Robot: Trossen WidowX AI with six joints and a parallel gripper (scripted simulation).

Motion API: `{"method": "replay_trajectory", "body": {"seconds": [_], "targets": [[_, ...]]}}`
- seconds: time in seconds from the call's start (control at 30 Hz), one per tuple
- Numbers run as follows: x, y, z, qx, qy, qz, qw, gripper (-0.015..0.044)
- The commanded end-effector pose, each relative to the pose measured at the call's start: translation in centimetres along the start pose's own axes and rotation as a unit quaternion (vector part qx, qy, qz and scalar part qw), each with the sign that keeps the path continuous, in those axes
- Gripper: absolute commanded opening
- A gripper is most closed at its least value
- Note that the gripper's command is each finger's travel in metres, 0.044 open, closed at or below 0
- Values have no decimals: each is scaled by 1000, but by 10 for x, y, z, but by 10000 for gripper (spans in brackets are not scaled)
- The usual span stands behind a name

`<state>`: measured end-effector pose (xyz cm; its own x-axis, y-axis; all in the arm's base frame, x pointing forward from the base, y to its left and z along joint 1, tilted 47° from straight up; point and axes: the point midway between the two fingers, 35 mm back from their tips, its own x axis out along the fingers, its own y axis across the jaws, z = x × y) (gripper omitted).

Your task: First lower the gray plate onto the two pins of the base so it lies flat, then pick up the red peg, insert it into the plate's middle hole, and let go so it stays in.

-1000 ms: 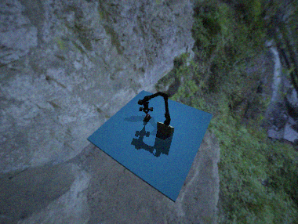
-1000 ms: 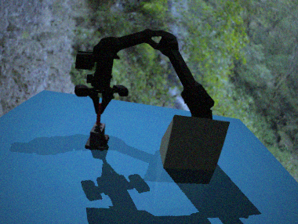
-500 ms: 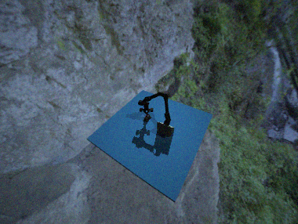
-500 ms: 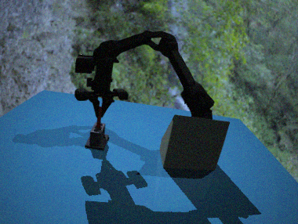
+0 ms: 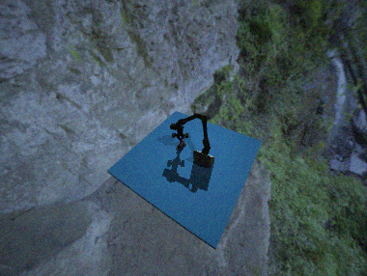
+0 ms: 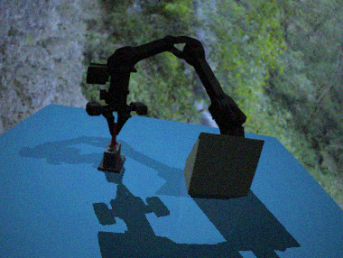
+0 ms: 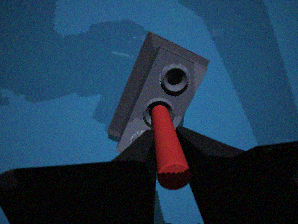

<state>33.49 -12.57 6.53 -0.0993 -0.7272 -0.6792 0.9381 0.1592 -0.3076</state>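
The gray plate (image 7: pixel 165 75) (image 6: pixel 113 147) lies flat on top of the dark base, with its far hole (image 7: pixel 175 77) empty. My gripper (image 7: pixel 164 135) (image 6: pixel 115 128) (image 5: pixel 181 139) is shut on the red peg (image 7: pixel 168 147) (image 6: pixel 114 131) and holds it upright straight above the plate. In the wrist view the peg's lower tip sits in the mouth of the plate's middle hole (image 7: pixel 154 108). How deep the tip reaches is hidden by the peg itself.
The arm's dark box-shaped mount (image 6: pixel 223 164) (image 5: pixel 203 158) stands on the blue table (image 6: pixel 54 216) (image 5: pixel 212 203) to the right of the base. The table sits on a rocky ledge with a drop beyond its edges.
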Motion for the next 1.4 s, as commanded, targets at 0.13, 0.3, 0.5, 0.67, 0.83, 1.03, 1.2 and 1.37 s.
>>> {"method": "replay_trajectory", "body": {"seconds": [0.13,0.3,0.5,0.67,0.83,1.03,1.2,1.37], "targets": [[1,1,2,-1,0,0,1000,0],[1,1,2,2,0,0,1000,0],[1,1,2,2,0,0,1000,0],[1,1,2,2,0,0,1000,105],[1,1,2,2,0,0,1000,150],[1,1,2,2,0,0,1000,150],[-2,1,1,-1,-2,2,1000,150],[-4,1,0,-1,-2,2,1000,150]]}}
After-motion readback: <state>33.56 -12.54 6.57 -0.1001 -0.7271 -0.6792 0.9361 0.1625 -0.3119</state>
